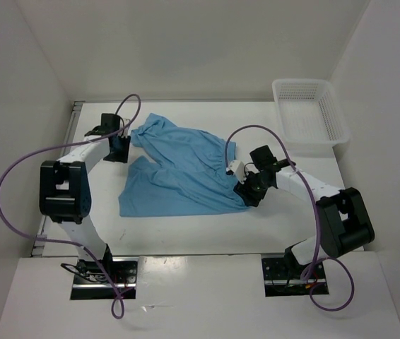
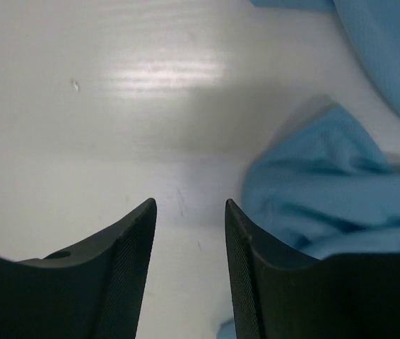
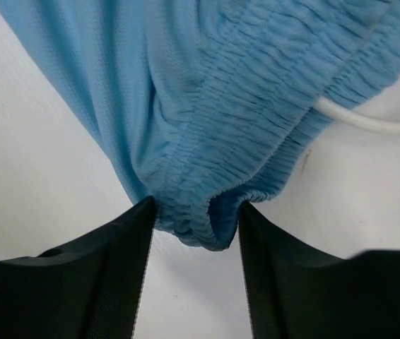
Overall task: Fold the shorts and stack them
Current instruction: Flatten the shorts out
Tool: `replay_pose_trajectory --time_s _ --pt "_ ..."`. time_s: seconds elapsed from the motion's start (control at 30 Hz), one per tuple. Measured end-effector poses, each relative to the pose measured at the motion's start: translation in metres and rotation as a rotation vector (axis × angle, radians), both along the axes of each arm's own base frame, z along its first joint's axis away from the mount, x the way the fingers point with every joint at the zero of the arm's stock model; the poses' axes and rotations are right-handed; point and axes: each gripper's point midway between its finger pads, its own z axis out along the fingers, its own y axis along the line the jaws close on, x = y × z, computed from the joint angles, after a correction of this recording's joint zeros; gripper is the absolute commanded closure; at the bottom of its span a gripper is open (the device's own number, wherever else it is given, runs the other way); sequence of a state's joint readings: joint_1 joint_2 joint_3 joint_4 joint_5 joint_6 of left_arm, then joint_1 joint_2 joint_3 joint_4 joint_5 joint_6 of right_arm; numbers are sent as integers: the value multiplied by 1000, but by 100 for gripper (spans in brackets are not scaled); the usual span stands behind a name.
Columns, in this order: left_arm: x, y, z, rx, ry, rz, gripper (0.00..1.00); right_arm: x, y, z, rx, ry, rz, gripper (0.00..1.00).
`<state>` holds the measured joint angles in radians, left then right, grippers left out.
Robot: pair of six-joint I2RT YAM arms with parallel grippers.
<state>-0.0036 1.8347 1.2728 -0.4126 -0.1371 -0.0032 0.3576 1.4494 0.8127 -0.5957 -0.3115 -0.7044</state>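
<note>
from above, the shorts (image 1: 179, 169) lie spread mid-surface (image 1: 207, 233), with the basket (image 1: 309, 109) well apart at the far right. the left pincer (image 1: 120, 145) sits at their far-left edge and the right pincer (image 1: 246, 189) at their right edge.

left wrist: the left pincer (image 2: 189, 212) is open over bare surface, cloth just beside one finger. i'd shift it onto the cloth edge before closing.

right wrist: the right pincer (image 3: 196, 212) has its jaws apart around the bunched waistband (image 3: 207, 205), cloth touching both. i cannot tell if it pinches. best to take a flat corner and keep the drawstring (image 3: 369, 121) clear.
</note>
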Motion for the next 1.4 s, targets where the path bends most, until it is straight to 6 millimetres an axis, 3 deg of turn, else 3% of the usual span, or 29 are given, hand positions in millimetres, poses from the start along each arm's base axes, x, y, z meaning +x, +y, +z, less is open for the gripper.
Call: replay_pose_trajectory --time_s 0.07,0.13,0.23,0.3,0.4,0.47,0.53,0.67,0.77,0.83,0.87,0.97,1.0,1.03,1.1,1.4 --pt "-15 -2 11 -5 2 -6 45 7 0 6 -2 -15 -22 33" --pt "-34 -5 28 -7 -13 -14 39 18 4 16 13 -43 -53 21" --pt "-65 -11 41 -7 -15 -33 35 40 13 33 60 -98 -129 17" --pt "-85 -14 30 -9 24 -44 34 51 19 41 95 -127 -180 15" --pt "-121 -16 -5 -17 158 -52 30 59 22 43 112 -138 -222 14" --pt "-147 -18 -21 -32 247 -57 28 62 19 37 93 -135 -236 18" --pt "-159 -21 -27 -52 289 -64 28 61 14 28 59 -131 -236 26" --pt "-164 -31 -29 -104 306 -85 28 46 -2 3 -29 -103 -181 57" --pt "-166 -41 -29 -156 311 -108 39 31 -11 -9 -77 -72 -119 72" --pt "-169 -48 -29 -194 321 -120 49 25 -14 -11 -94 -59 -83 75" --pt "-171 -53 -29 -220 330 -131 62 24 -14 -11 -96 -57 -71 76" --pt "-183 -65 -34 -284 365 -154 84 23 -15 -11 -101 -62 -39 81" --pt "-190 -68 -37 -300 383 -159 96 23 -15 -11 -104 -63 -30 85" --pt "-195 -70 -39 -312 400 -162 100 23 -15 -11 -106 -64 -21 88" --pt "-204 -73 -43 -326 431 -164 100 22 -16 -11 -111 -64 -5 100" --pt "-215 -61 -45 -252 435 -144 100 6 -25 -15 -164 -26 137 100"
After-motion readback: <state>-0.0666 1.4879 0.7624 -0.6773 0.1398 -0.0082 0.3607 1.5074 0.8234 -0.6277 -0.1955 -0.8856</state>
